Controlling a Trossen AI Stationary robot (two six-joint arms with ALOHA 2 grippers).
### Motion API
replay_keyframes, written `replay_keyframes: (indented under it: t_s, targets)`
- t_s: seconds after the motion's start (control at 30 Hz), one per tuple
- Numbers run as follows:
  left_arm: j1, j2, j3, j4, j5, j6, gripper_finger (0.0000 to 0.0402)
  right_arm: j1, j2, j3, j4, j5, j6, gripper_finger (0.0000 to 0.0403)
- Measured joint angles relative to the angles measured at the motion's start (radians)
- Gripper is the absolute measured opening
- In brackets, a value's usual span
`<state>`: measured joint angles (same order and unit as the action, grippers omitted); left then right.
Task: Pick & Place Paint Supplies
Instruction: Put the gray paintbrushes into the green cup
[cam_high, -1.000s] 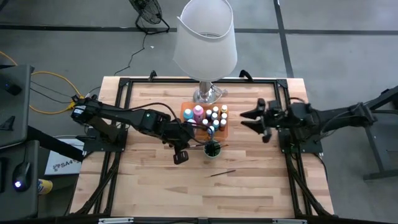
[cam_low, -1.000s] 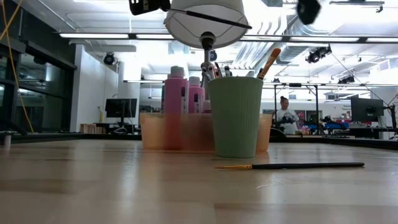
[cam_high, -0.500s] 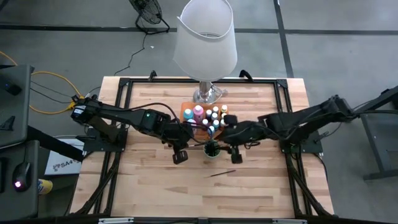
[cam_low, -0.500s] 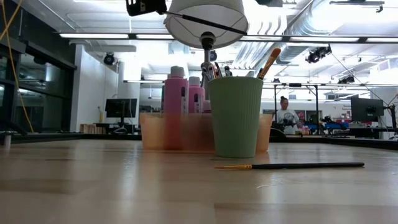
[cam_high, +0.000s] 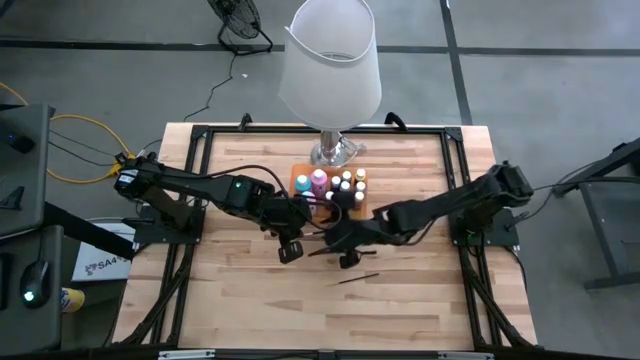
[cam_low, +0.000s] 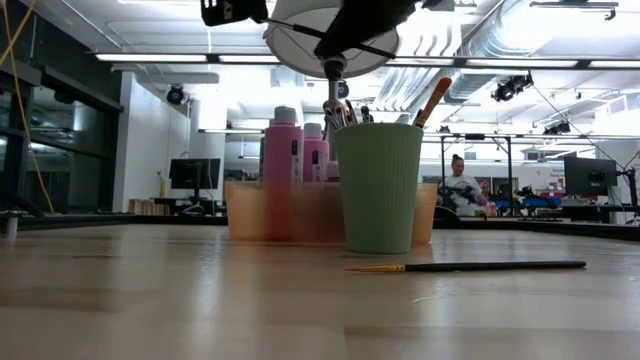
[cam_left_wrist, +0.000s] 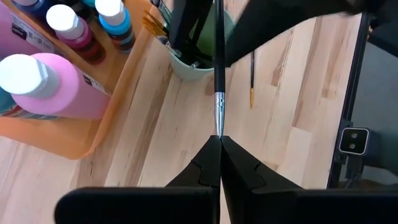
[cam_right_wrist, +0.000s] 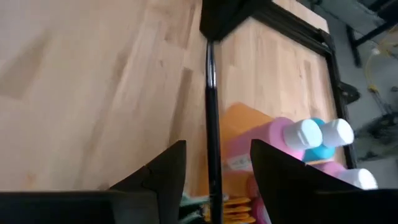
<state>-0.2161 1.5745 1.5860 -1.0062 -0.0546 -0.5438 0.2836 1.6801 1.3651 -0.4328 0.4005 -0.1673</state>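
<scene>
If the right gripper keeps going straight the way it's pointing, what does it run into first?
Most likely the brush that the left gripper holds shut. In the right wrist view the brush lies between the right gripper's open fingers, with the left gripper at its far end. Depth is unclear.

A big white-shaded lamp (cam_high: 331, 58) stands at the table's far edge on its shiny metal base (cam_high: 336, 153). The pale wooden tabletop (cam_high: 240, 300) is framed by black rails (cam_high: 196, 165). Yellow cables (cam_high: 75, 150) trail across the grey floor, and a person (cam_low: 461, 184) sits far back in the room.
</scene>
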Motion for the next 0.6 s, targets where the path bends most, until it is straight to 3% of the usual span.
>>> replay_keyframes:
  t_s: [0.33, 0.6]
  targets:
    - [0.000, 0.000, 0.000, -0.009, 0.014, -0.030, 0.0000, 0.032, 0.029, 0.002, 0.083, 0.066, -0.048, 0.0169]
    - [0.000, 0.000, 0.000, -0.013, 0.022, -0.030, 0.0000, 0.022, 0.040, 0.002, 0.108, 0.050, -0.050, 0.0101]
